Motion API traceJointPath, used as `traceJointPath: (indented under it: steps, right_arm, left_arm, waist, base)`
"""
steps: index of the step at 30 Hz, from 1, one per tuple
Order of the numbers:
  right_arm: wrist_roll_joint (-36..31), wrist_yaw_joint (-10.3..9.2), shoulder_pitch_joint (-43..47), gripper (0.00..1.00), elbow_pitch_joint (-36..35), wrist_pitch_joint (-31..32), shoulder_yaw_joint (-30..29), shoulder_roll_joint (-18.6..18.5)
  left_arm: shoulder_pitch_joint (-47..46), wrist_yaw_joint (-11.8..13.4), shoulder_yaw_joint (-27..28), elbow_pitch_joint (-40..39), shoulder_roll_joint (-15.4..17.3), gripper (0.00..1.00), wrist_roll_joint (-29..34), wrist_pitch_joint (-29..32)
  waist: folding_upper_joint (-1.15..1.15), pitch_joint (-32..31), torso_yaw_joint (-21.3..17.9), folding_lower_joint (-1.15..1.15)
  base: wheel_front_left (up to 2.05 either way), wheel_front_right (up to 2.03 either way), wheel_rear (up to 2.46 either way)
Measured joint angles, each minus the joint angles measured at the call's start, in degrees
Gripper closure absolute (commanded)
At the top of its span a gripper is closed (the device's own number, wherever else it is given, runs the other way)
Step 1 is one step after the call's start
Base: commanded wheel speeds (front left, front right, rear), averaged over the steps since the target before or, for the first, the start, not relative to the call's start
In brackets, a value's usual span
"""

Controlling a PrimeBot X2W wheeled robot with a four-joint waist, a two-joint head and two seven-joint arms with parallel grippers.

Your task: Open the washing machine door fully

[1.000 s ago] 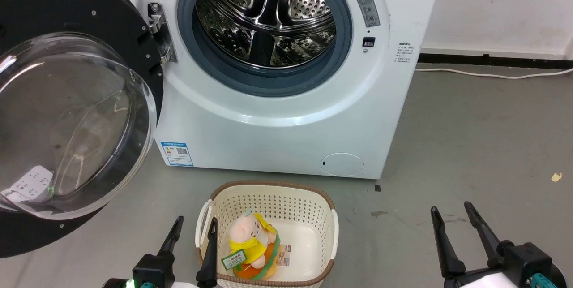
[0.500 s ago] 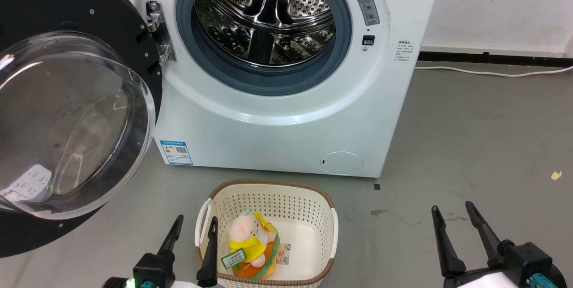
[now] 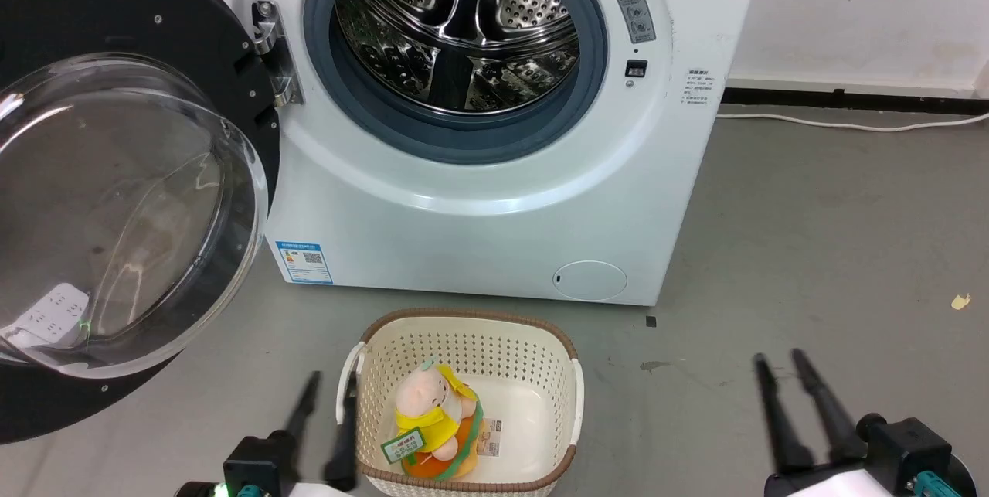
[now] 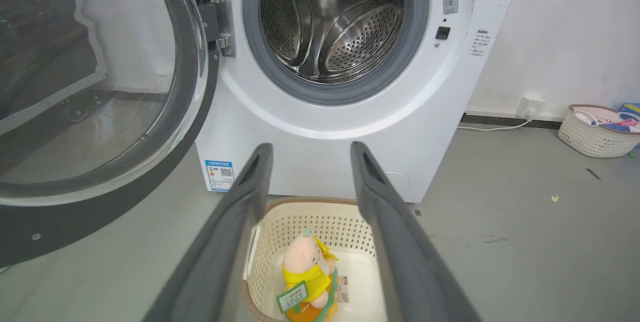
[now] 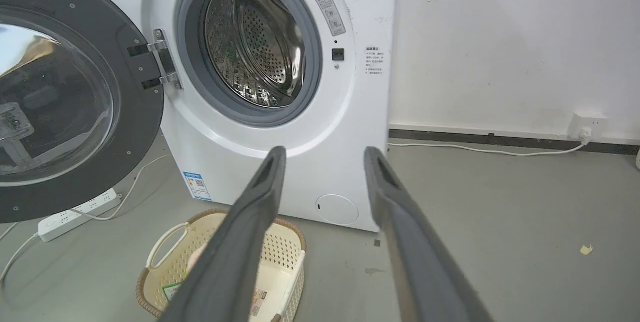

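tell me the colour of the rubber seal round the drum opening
Grey. The rubber seal shows best in the head view.

One washing machine (image 3: 479, 234), one door (image 3: 116, 2), two baskets (image 4: 320, 222) (image 4: 595, 139), one plush toy (image 3: 433, 412), two tools (image 3: 332, 381) (image 3: 779, 358)

The floor (image 3: 811, 211) is grey, smooth concrete with some scuffs. Behind it stands a white painted wall (image 3: 850, 2), a little stained, and a black skirting strip (image 3: 850, 101) runs along its foot. A white cable (image 3: 834, 127) lies on the floor just beside this strip and reaches a white socket (image 5: 587, 124) low on the wall. On the floor there is a small yellow scrap (image 3: 960, 304), a dark stain (image 3: 655, 366) and a tiny black square mark (image 3: 651, 321). A white power strip (image 5: 75, 213) also lies there, with a thin cord curving away from it. Near the foot of the wall stands a pale woven basket (image 4: 595, 136) with colourful clothes inside. The light is even and soft, without hard shadows.
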Motion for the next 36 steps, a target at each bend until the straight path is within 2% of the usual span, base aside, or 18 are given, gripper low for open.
traceJointPath:
  steps: [36]
  right_arm:
    - [-1.6, 0.0, -0.1, 1.0, -1.45, 3.68, 0.02, 0.0]
  left_arm:
    - [-0.02, -0.08, 1.74, -2.41, -0.19, 1.0, 2.13, 3.76]
  waist:
    - [0.0, 0.39, -0.03, 0.0]
  base:
    - [0.0, 0.0, 0.0]
